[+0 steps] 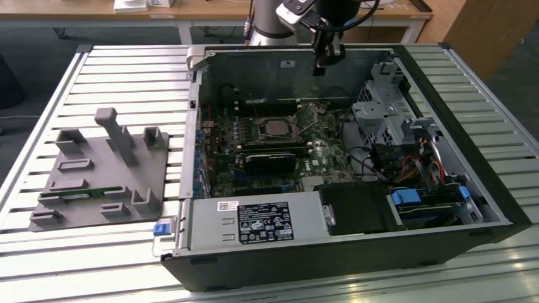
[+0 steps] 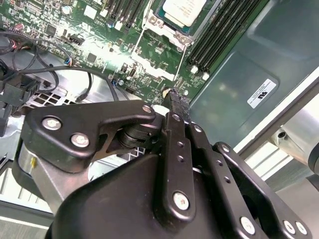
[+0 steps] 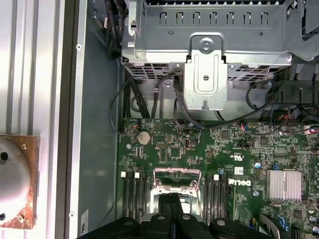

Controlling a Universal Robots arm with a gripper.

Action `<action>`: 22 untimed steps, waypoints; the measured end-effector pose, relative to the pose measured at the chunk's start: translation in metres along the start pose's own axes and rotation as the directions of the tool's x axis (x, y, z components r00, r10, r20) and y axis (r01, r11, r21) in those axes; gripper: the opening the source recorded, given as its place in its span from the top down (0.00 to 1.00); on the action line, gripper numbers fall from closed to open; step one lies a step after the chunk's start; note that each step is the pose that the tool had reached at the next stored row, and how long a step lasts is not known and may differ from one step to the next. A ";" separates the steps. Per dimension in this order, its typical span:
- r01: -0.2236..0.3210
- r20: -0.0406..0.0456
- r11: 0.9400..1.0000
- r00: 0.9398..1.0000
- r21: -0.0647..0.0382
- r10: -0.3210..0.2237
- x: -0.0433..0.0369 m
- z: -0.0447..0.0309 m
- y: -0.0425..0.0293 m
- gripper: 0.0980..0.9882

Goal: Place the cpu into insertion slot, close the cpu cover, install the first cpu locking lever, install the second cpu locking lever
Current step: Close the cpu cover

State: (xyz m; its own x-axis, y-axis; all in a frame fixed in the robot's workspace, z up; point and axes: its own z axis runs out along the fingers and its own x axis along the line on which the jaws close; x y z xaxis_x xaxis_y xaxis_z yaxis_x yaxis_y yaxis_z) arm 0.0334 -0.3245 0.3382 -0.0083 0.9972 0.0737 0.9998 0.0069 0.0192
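- In the exterior view, an open computer case lies on a slatted table. The insertion slot sits on the green motherboard inside it.
- The claw hangs just inside the case's far wall, near the height of its top rim, well apart from the slot. A long black card lies just beside the slot. A grey fixture plate stands on the table outside the case, well apart from the slot, toward the exterior view's left.
- In the second wrist view, the claw has its fingers pressed together and nothing is between them. The cpu lies in the slot with its pale top up. The cpu cover frames its edge; I cannot tell if the cover is locked.
- In the first wrist view, the narrow tip of the claw hides part of the slot. Black memory slots run on both sides of it. A silver drive cage stands well apart from the slot, beyond the motherboard's edge.
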 end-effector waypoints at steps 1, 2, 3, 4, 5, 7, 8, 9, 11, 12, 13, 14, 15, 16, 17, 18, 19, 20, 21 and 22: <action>0.000 0.000 1.000 1.000 0.000 0.000 0.0000 -0.0005 0.0000 0.99; 0.000 0.000 1.000 1.000 0.000 0.000 0.0001 -0.0009 0.0000 0.99; 0.000 0.000 1.000 1.000 0.000 0.000 0.0001 -0.0013 0.0000 0.99; 0.000 0.000 1.000 1.000 0.000 0.000 0.0001 -0.0017 0.0000 0.99; 0.000 0.000 1.000 1.000 0.000 0.000 0.0002 -0.0021 0.0000 0.99; 0.000 0.000 1.000 1.000 0.000 0.000 0.0003 -0.0030 0.0001 0.99; 0.000 0.000 1.000 1.000 0.000 0.000 0.0003 -0.0034 0.0001 0.99; 0.000 0.000 1.000 1.000 0.000 0.000 0.0003 -0.0039 0.0001 0.99; 0.000 0.000 1.000 1.000 0.000 0.000 0.0004 -0.0047 0.0001 0.99; 0.000 0.000 1.000 1.000 0.000 0.000 0.0004 -0.0051 0.0001 0.99; 0.000 0.000 1.000 1.000 0.000 0.000 0.0005 -0.0055 0.0001 0.99; 0.000 0.000 1.000 1.000 0.000 0.000 0.0005 -0.0060 0.0001 0.99; 0.000 0.000 1.000 1.000 0.000 0.000 0.0005 -0.0064 0.0001 0.99; 0.000 0.000 1.000 1.000 0.000 0.000 0.0006 -0.0069 0.0001 0.99; 0.000 0.000 1.000 1.000 0.000 0.000 0.0006 -0.0073 0.0001 0.99; 0.000 0.000 1.000 1.000 0.000 0.000 0.0007 -0.0081 0.0002 0.99; 0.000 0.000 1.000 1.000 0.000 0.000 0.0007 -0.0086 0.0002 0.99; 0.000 0.000 1.000 1.000 0.000 0.000 0.0008 -0.0090 0.0002 0.99; 0.000 0.000 1.000 1.000 0.000 0.000 0.0008 -0.0094 0.0002 0.99; 0.000 0.000 1.000 1.000 0.000 0.000 0.0008 -0.0098 0.0002 0.99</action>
State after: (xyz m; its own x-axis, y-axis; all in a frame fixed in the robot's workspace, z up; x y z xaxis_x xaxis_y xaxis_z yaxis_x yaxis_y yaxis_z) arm 0.0334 -0.3244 0.3481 -0.0083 0.9973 0.0736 0.9998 0.0069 0.0192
